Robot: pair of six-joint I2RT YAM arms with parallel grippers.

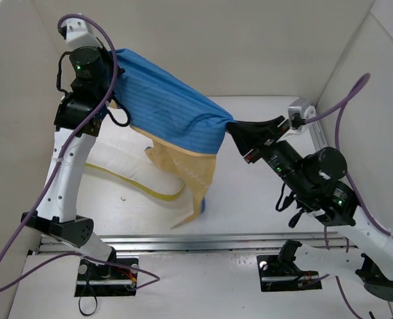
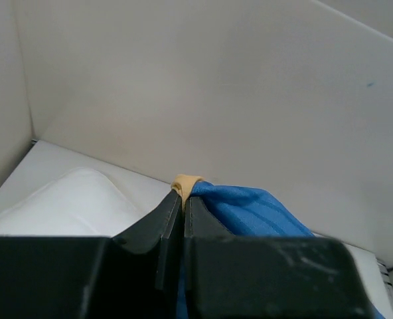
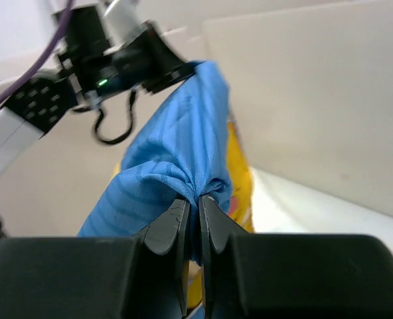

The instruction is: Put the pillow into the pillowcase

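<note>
Top external: your left fingers [image 2: 162,222], right fingers [image 3: 166,227] both clenched on pillowcase [image 1: 170,106], held aloft; pillow [image 1: 117,163] lies on worktop [image 1: 249,206], uninserted.

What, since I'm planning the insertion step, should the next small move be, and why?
Probably lower the pillowcase toward the pillow: the left gripper and right gripper are shut on it, holding it stretched in the air, while the pillow lies on the table beneath.
</note>
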